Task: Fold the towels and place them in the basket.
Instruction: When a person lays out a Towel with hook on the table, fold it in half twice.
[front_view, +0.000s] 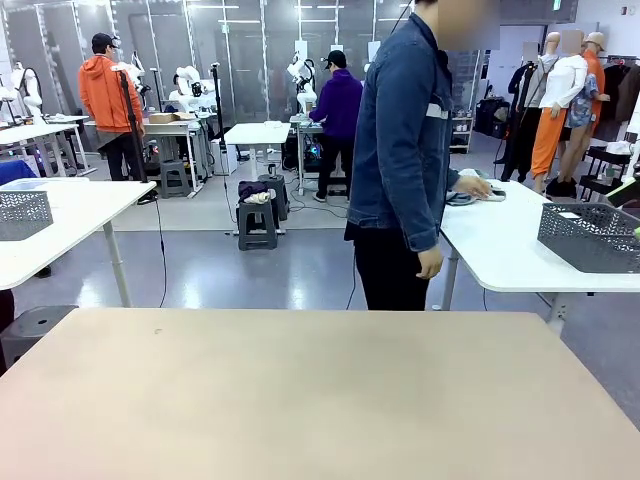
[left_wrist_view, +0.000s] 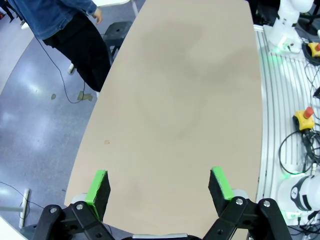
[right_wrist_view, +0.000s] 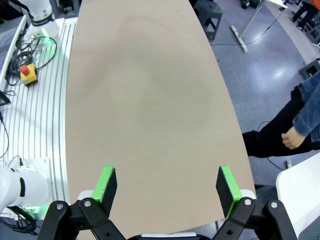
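My left gripper (left_wrist_view: 160, 192) hangs open above the beige table (left_wrist_view: 190, 100), nothing between its green pads. My right gripper (right_wrist_view: 167, 187) is open too, over the same table (right_wrist_view: 145, 100) with nothing in it. A dark grey lattice basket (front_view: 590, 235) stands on a white side table (front_view: 510, 250) at the right, beyond my table. A person in a denim jacket (front_view: 400, 150) stands at the far edge, turned to that side table. One of their hands rests on a pale bundle (front_view: 478, 193). It is too small to tell whether that is the towels.
A second grey lattice basket (front_view: 22, 213) sits on another white table at the left. Behind my grippers runs a grooved metal rail with cables and yellow stop buttons (left_wrist_view: 305, 117) (right_wrist_view: 27, 72). The person's legs (left_wrist_view: 85, 55) stand close to the table's far edge.
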